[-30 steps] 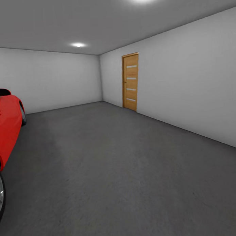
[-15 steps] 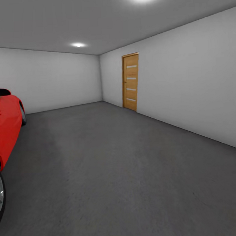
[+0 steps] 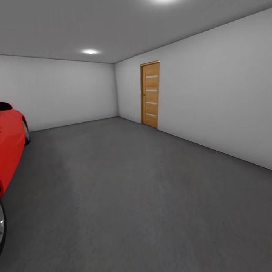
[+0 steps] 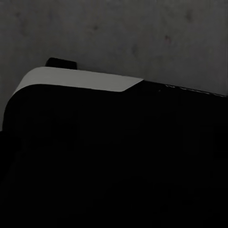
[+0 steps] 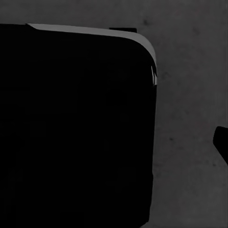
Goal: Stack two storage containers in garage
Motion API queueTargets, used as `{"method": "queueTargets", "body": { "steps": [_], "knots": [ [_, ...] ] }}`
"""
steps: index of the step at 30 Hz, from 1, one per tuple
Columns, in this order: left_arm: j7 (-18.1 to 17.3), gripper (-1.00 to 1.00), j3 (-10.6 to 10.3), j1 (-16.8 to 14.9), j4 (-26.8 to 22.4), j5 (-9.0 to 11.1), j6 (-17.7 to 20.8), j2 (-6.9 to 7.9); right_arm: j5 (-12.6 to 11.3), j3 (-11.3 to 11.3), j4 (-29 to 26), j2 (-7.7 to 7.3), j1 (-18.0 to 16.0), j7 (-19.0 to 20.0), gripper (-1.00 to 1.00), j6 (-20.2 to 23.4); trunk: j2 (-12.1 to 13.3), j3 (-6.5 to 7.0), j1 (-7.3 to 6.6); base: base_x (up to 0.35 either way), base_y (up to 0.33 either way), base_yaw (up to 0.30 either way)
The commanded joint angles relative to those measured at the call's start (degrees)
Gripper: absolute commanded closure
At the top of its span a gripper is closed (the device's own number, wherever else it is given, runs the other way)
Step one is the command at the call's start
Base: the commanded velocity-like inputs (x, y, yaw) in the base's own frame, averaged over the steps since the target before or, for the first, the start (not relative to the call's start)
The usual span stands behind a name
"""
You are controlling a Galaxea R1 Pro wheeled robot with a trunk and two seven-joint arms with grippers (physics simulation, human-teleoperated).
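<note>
I am in the garage, a bare room with white-grey walls (image 3: 213, 90). Its dark grey speckled concrete floor (image 3: 130, 191) stretches ahead in the head view. The two orange-red storage containers are out of view. In the left wrist view a black body with a pale rounded edge (image 4: 76, 78) hangs over the speckled floor (image 4: 142, 33). The right wrist view has a similar black body (image 5: 76, 123) above the floor (image 5: 190, 118).
A rounded bright-red car (image 3: 7, 144) stands along the left side, its wheel (image 3: 0, 225) near the lower left. A closed wooden door (image 3: 151, 94) sits in the right wall. Open concrete lies between the car and the right wall.
</note>
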Motion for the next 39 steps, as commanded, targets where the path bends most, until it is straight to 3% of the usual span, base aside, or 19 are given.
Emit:
{"method": "queueTargets", "body": {
  "steps": [1, 39],
  "knots": [
    [0.04, -1.0, 0.01, -0.01, 0.0, 0.43, -0.14, -0.01, 0.05, 0.04, 0.06, 0.01, -0.02, -0.02, -1.0, -0.23, -0.02, -0.04, 0.01, 0.087, 0.0, 0.0],
    [0.08, -1.0, 0.09, -0.01, 1.75, 0.76, 0.04, 0.37, 0.05, 0.21, -0.02, -0.03, 0.0, 0.07, -1.0, 0.07, -0.02, -0.04, 0.01, 0.306, 0.0, 0.0]
  ]
}}
